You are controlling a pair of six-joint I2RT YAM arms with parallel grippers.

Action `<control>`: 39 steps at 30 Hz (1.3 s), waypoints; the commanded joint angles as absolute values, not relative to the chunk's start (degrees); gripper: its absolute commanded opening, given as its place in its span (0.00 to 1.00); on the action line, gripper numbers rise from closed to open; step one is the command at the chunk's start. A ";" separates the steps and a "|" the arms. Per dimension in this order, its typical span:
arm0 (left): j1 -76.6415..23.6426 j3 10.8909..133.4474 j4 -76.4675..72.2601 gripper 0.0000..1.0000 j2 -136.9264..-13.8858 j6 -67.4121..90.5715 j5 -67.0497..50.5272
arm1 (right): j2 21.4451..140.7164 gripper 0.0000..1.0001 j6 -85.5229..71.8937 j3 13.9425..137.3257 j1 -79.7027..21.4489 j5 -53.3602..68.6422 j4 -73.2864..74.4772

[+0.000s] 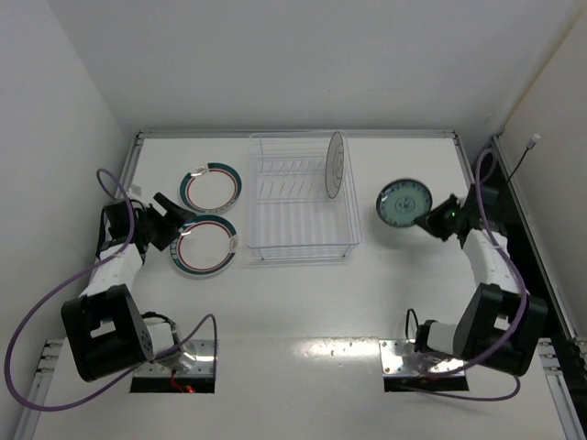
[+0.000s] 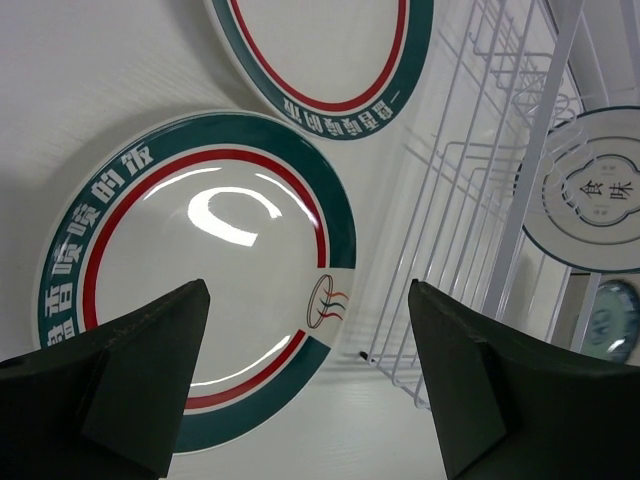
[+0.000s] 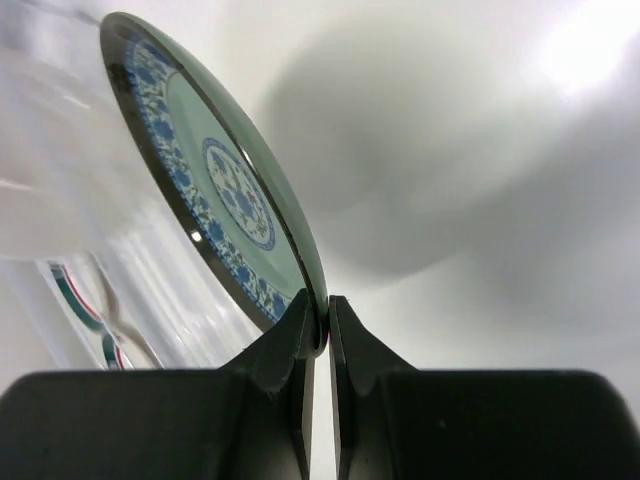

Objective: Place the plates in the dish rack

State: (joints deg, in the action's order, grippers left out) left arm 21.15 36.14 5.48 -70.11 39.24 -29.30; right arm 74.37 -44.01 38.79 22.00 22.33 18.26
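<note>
The clear wire dish rack (image 1: 303,240) stands at the table's middle, with one white plate (image 1: 336,164) upright in a slot at its right side. Two white plates with teal rims lie flat left of it: a far one (image 1: 212,186) and a near one (image 1: 207,247). My left gripper (image 1: 172,220) is open, hovering at the near plate's left edge (image 2: 190,270). My right gripper (image 1: 431,221) is shut on the rim of the small teal-green patterned plate (image 1: 402,203), holding it tilted off the table (image 3: 215,190), right of the rack.
White walls close in the table at the back and both sides. The rack's wire edge (image 2: 520,190) is to the right of the left gripper. A purple cable (image 1: 115,188) loops near the left arm.
</note>
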 commanded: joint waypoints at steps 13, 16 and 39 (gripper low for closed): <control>21.80 36.65 3.43 0.78 -70.40 39.20 -29.62 | 81.09 0.00 -47.38 82.77 -19.48 -32.40 32.07; 21.80 36.12 2.81 0.78 -70.93 39.73 -30.23 | 86.90 0.00 -47.37 92.87 -25.11 -43.22 39.25; 21.80 36.12 2.81 0.78 -72.07 39.73 -31.90 | 118.20 0.00 -43.42 118.92 -39.64 -71.02 51.40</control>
